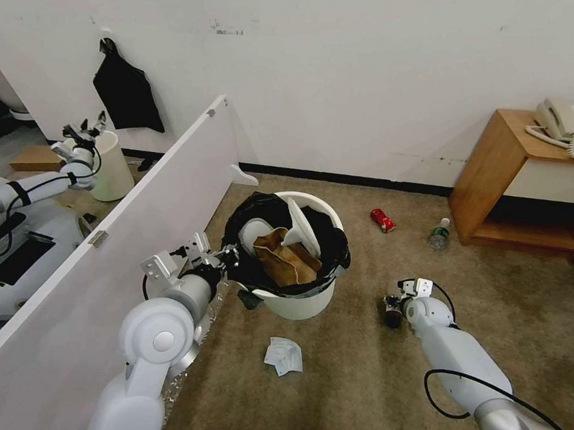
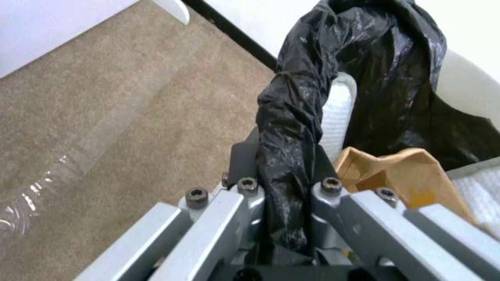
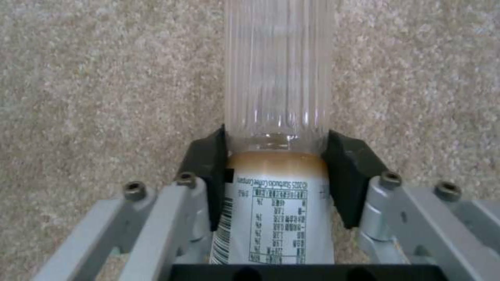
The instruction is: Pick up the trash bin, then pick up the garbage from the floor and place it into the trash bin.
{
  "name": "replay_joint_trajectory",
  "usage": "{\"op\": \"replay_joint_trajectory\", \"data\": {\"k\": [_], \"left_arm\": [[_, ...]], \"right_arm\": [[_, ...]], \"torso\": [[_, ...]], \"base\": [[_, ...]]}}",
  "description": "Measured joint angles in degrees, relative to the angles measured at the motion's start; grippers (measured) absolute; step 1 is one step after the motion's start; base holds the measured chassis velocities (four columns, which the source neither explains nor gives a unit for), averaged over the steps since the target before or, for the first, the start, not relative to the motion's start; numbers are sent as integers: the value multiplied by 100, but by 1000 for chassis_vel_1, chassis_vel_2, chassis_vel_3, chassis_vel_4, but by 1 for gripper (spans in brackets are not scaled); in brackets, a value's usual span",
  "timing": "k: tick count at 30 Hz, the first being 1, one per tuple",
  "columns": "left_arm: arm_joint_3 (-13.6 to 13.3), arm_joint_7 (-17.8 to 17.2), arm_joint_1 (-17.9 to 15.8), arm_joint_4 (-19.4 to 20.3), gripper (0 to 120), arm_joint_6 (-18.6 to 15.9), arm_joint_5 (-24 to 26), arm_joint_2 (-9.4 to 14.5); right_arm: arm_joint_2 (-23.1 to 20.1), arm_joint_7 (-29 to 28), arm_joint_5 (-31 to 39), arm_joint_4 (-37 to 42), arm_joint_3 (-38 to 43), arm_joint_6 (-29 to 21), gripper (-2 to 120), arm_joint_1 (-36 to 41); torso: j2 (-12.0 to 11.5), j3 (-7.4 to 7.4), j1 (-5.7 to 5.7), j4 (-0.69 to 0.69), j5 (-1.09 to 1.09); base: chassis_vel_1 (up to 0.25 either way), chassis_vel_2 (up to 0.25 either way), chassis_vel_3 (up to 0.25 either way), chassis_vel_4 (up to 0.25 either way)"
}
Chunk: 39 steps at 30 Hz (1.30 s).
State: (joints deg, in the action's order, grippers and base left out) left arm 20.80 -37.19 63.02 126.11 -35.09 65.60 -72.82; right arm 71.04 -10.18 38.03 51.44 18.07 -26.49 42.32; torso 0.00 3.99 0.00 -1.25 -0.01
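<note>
Gripping a clear ribbed plastic bottle (image 3: pixel 279 117), apparently just above the carpet, your right gripper (image 3: pixel 277 171) is mid-pickup while your left gripper (image 2: pixel 284 183) is pinching the round white trash bin's (image 1: pixel 296 302) black liner; next you're carrying it over the bin.

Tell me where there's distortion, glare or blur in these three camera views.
Head view: wide-angle bend, wall and white partition panel lean outward. Left wrist view: the crinkled black plastic bag in the left gripper shows glossy highlights; gripper frame nearest the lens is soft. Right wrist view: the clear ribbed plastic bottle with white label in the right gripper carries streaky reflections; its label print is blurry.
</note>
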Motion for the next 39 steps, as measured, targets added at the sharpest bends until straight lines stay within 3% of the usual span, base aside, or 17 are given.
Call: {"op": "replay_joint_trajectory", "data": {"k": [5,17,23,28,30,39], "left_arm": [[-7,0,-15,-21,4,0,1,1],[21,-36,-36,-23,4,0,53,21],[42,-46,-5,-18,4,0,73,-2],[51,-49,21,-1,4,0,74,15],[46,-55,16,15,4,0,75,15],[12,-64,-3,48,4,-2,69,-13]], "right_arm": [[2,114,-94,-63,22,66,27,-5],[37,182,-217,-145,64,130,27,-67],[-142,216,-189,97,76,126,27,-28],[-459,184,-152,779,210,114,27,238],[-790,144,-153,1531,367,112,27,527],[-1406,95,-91,3296,704,318,27,1102]], "torso": [[0,-1,0,0,-1],[1,1,0,2,4],[1,1,0,0,4],[1,1,0,2,4],[1,1,0,-2,1],[0,0,0,0,3]], "base": [[0,0,0,0],[0,0,0,0],[0,0,0,0],[0,0,0,0],[0,0,0,0],[0,0,0,0]]}}
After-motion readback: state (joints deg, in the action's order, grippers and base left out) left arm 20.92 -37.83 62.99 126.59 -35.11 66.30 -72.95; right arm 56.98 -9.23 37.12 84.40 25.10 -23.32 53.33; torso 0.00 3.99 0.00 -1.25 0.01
